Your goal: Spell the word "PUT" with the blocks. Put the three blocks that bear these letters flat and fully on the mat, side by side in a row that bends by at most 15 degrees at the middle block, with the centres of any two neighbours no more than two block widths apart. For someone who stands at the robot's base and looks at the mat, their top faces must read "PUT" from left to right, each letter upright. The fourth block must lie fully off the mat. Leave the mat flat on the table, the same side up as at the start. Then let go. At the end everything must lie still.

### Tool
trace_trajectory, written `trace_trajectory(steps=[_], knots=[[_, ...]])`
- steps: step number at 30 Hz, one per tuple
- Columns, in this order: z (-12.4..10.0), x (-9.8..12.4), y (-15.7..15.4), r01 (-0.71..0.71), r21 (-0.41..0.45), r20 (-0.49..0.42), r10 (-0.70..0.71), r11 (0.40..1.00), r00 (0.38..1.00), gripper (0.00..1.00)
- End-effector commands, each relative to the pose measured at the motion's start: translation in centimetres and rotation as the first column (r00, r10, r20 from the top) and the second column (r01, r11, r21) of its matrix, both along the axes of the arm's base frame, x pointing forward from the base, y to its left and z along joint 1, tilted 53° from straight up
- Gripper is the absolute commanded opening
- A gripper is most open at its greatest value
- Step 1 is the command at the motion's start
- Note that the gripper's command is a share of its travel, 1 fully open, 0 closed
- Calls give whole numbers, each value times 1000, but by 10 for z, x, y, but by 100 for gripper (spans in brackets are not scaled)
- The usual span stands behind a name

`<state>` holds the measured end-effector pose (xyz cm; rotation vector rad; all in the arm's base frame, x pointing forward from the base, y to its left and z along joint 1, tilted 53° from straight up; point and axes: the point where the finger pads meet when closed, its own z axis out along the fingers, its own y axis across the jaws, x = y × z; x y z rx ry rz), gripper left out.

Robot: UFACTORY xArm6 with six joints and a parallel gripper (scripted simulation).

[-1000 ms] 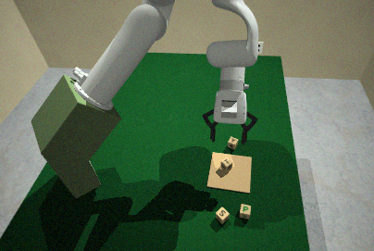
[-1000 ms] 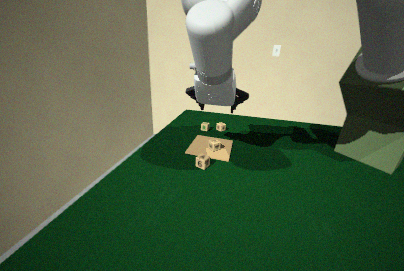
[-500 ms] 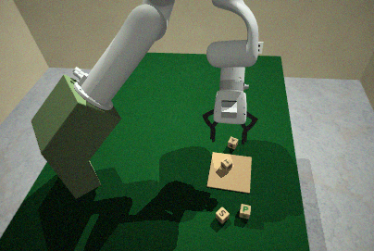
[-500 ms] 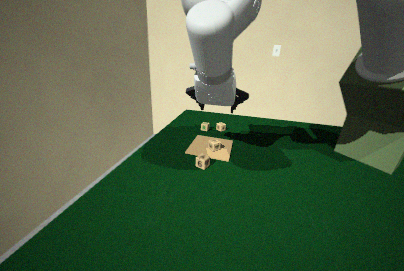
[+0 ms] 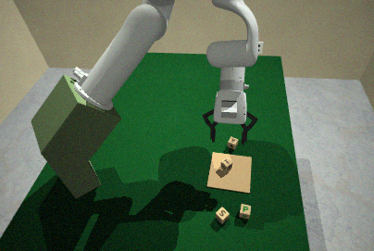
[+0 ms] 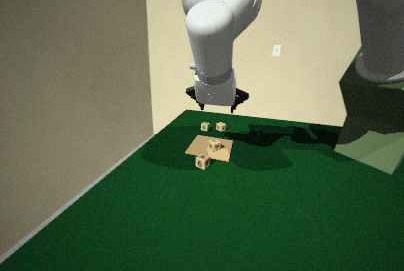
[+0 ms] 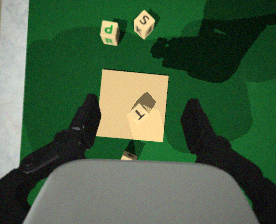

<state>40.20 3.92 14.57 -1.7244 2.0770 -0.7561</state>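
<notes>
The mat (image 5: 243, 182) (image 6: 199, 143) (image 7: 114, 100) lies flat on the table. The T block (image 5: 226, 163) (image 6: 214, 145) (image 7: 139, 113) sits on it, T up, turned askew to its edges. The P block (image 5: 245, 210) (image 6: 205, 127) (image 7: 109, 32), with a green P on top, and the S block (image 5: 222, 215) (image 6: 221, 127) (image 7: 144, 24) stand off the mat, apart from each other. A fourth block (image 5: 232, 143) (image 6: 202, 161) (image 7: 129, 156) is off the opposite edge; its top letter is unclear, and the wrist view shows it partly hidden. My gripper (image 5: 229, 141) (image 6: 217, 110) (image 7: 141, 107) is open and empty, above the mat area.
The green table (image 5: 153, 118) (image 6: 150, 217) carries broad arm shadows across the mat area. A large olive-green pedestal (image 5: 79, 141) (image 6: 370, 132) stands under the arm's base at the left in the top view. The table's side edge is near the P block.
</notes>
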Motion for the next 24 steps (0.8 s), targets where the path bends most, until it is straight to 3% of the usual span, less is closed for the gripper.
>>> trace_trajectory(steps=[1, 11, 15, 18, 19, 23, 24], knots=[[1, 0, 0, 1, 0, 1, -1, 1000, 1000, 100], [1, 3, -2, 1, -1, 4, -1, 1000, 1000, 100], [0, 40, -28, 4, -11, 29, -4, 1000, 1000, 100], [0, 40, -28, 4, -11, 29, -4, 1000, 1000, 100], [-3, 53, -40, 4, -13, 34, -4, 1000, 999, 100], [-3, 53, -40, 4, -13, 34, -4, 1000, 999, 100], [-8, 66, -55, 4, -14, 35, -3, 1000, 999, 100]])
